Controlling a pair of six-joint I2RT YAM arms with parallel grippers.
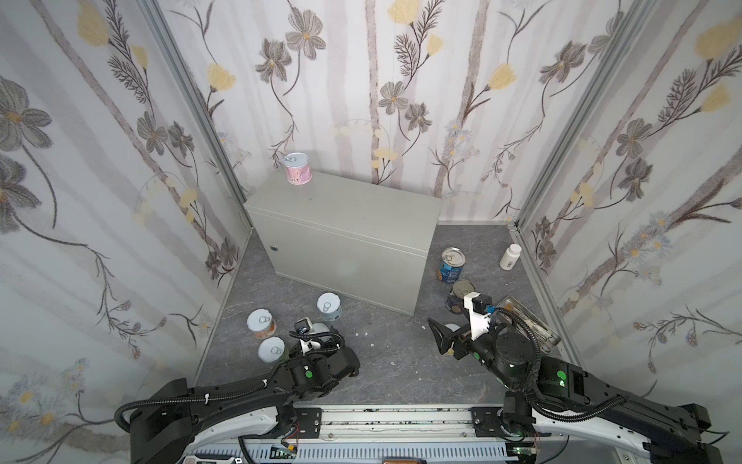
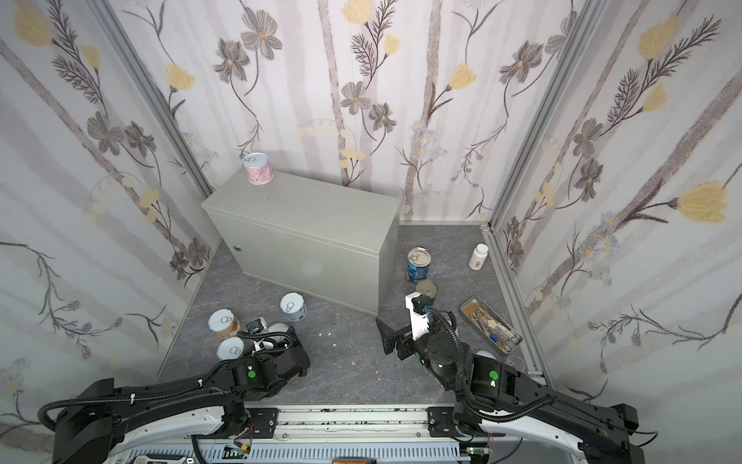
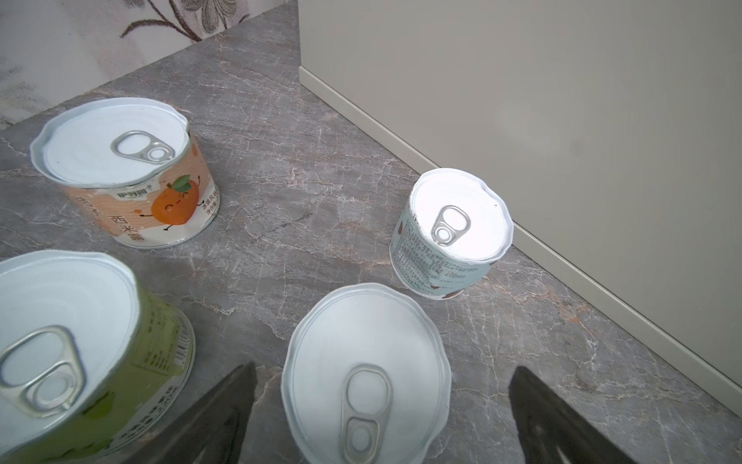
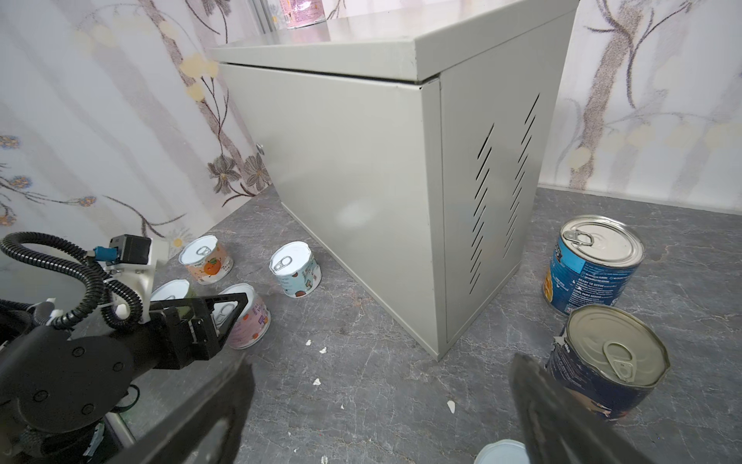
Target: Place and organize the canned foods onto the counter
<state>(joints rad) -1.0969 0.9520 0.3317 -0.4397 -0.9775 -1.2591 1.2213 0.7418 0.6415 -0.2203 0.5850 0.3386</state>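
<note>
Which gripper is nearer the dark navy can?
Right. The right gripper hangs open just beside the navy can, one finger close to its side. The left gripper is far off on the other side, open above a short can.

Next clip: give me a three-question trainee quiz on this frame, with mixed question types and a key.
1. True or false: the pink can stands on the counter.
2. In the left wrist view, what shows between the left tool's open jaws? A) a short can B) the pill bottle C) the flat tin
3. What does the right tool hold?
Key: 1 false. 2 A. 3 nothing; its jaws are open.
</note>
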